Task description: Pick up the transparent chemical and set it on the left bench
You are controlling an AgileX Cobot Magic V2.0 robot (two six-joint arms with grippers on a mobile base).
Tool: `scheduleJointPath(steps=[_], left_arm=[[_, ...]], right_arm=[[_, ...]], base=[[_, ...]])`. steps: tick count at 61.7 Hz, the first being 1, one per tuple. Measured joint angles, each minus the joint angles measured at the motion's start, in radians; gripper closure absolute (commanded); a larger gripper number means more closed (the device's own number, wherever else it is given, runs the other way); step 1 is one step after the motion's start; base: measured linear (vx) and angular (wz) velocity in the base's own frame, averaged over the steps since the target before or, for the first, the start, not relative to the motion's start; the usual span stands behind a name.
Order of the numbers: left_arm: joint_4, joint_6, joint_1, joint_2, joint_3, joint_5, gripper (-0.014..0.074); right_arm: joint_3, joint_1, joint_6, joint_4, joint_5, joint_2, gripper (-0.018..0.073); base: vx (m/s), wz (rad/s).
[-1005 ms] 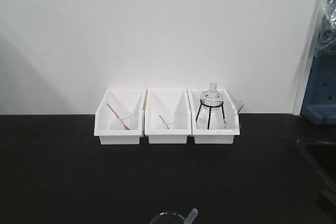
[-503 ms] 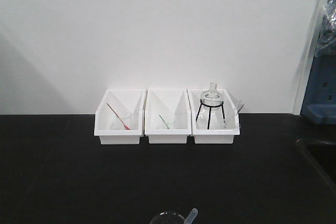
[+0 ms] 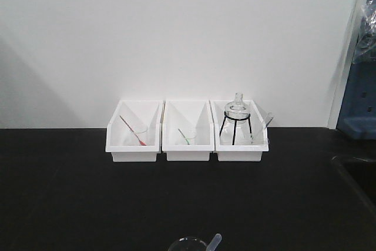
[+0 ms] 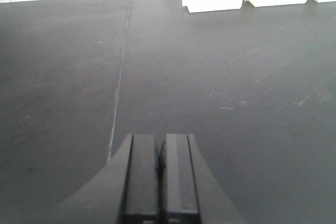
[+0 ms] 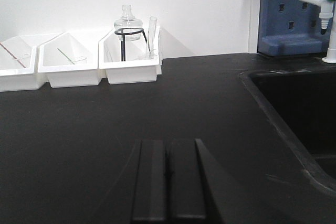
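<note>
Left pincer [image 4: 157,174]: dark flat fingers pressed together, nothing between them, hovering over bare matte black tabletop [image 4: 220,77].
Right pincer [image 5: 168,182]: dark fingers likewise pressed together and holding nothing, above the same black surface.
Slim clear plastic pipette with pale bluish bulb [image 3: 214,241]: at the 6 o'clock edge of the front view, only its bulb end showing, tilted toward 1 o'clock, just beside the clear glass beaker rim [image 3: 187,243]; whether it leans inside the beaker I cannot tell.
Black sink basin [image 5: 299,114]: at 3 o'clock of the right wrist view, set into the tabletop.
Three white plastic bins: in a row at 12 o'clock against the white wall [image 3: 176,33].
Left white bin [image 3: 134,139]: holds a slanted red pipette [image 3: 133,131].
Middle white bin [image 3: 188,139]: holds a green pipette [image 3: 184,136].
Right white bin [image 3: 239,139]: holds a clear glass flask [image 3: 237,107] on a black wire stand [image 3: 234,127].
Blue pegboard rack [image 5: 289,11]: at 2 o'clock, beyond the sink.
</note>
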Motion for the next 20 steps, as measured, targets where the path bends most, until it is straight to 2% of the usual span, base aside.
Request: scheduleJointPath(steps=[20], left_arm=[[0.0,0.0,0.0,0.0,0.0,0.0,0.06]], right_arm=[[0.0,0.0,0.0,0.0,0.0,0.0,0.0567]], base=[[0.0,0.0]])
